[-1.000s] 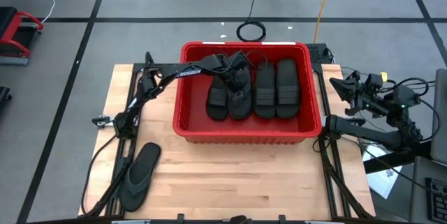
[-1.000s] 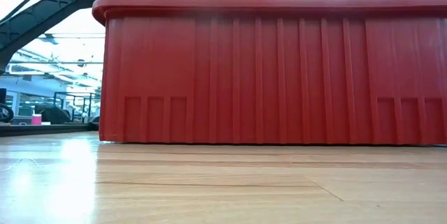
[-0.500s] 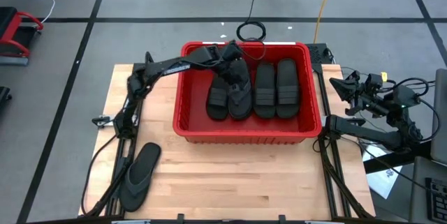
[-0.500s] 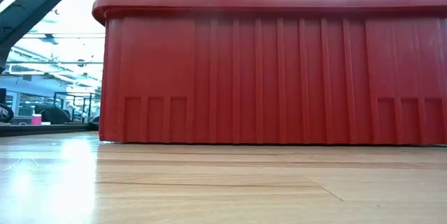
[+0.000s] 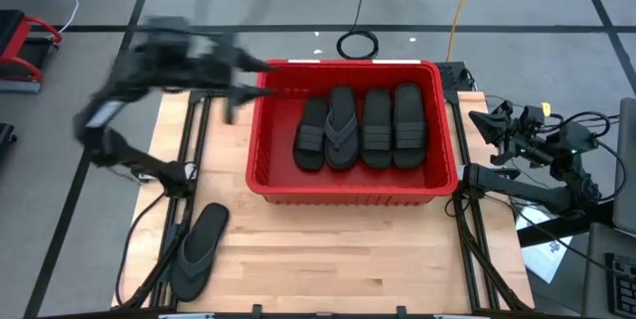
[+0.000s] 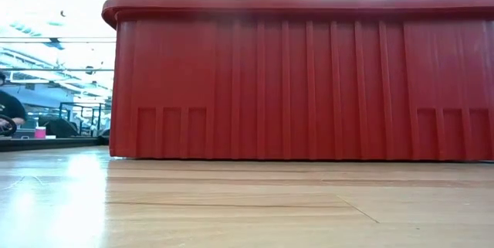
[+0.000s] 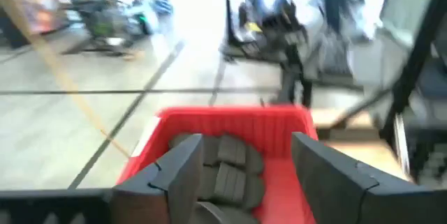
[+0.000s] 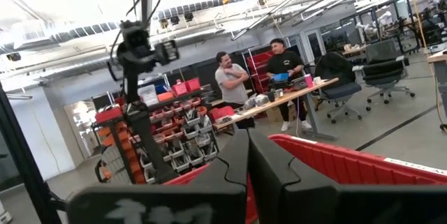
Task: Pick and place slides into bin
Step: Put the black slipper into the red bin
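Note:
The red bin (image 5: 350, 193) stands at the table's far middle and fills the low view (image 6: 309, 78). Several black slides lie flat in it side by side: a ribbed one (image 5: 312, 138), a thong one (image 5: 341, 128) and two more ribbed ones (image 5: 378, 128) (image 5: 408, 125). A greyer thong slide (image 5: 197, 249) lies flat on the table near the front left corner. My left gripper (image 5: 241, 76) is blurred, up in the air just left of the bin's far left corner; its wrist view (image 7: 246, 144) shows it open and empty, facing the bin (image 7: 230, 116). My right gripper (image 5: 487, 120) waits shut right of the bin.
Bare wooden table lies in front of the bin and to its left. A black cable coil (image 5: 356, 43) lies on the floor behind the bin. Two people (image 8: 234, 77) (image 8: 283, 60) stand far off in the room.
My left gripper has let go of the thong slide over the bin and swung fast toward the table's left edge, out past the bin's left wall. The thong slide, tilted under the gripper before, now lies flat in the bin between two ribbed slides.

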`<action>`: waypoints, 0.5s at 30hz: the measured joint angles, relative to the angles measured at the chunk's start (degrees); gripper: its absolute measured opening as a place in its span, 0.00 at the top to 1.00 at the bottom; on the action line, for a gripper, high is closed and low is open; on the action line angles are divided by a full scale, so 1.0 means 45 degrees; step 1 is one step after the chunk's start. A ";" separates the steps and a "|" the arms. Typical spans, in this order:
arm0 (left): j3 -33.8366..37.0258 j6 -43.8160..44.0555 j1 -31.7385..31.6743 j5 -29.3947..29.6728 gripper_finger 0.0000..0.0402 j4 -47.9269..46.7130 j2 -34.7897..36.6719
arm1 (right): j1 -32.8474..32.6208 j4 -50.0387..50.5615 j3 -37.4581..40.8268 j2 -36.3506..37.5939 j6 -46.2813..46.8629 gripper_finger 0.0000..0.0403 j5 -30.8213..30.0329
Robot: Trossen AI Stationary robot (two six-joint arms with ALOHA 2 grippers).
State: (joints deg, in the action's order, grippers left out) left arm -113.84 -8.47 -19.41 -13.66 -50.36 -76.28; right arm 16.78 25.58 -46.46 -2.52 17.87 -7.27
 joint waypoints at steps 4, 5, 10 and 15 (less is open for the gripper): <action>0.0000 0.1156 0.0442 0.1444 0.58 -0.1340 0.1936 | 0.0000 0.0000 0.0000 0.0000 0.0004 1.00 0.0000; 0.0000 0.1068 0.0635 0.1502 0.62 -0.1854 0.2301 | 0.0000 0.0000 0.0000 0.0000 -0.0010 1.00 0.0000; -0.0027 0.0667 0.1646 0.2219 0.93 -0.4839 0.3205 | 0.0000 -0.0003 0.0000 0.0000 -0.0028 1.00 0.0000; 0.0075 0.0885 0.1956 0.2782 0.99 -0.7455 0.2870 | 0.0000 -0.0005 0.0000 0.0000 0.0159 1.00 0.0003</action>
State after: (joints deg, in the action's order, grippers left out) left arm -113.50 -4.48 -10.61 -1.14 -83.90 -63.36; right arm 16.78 25.56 -46.46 -2.52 18.58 -7.26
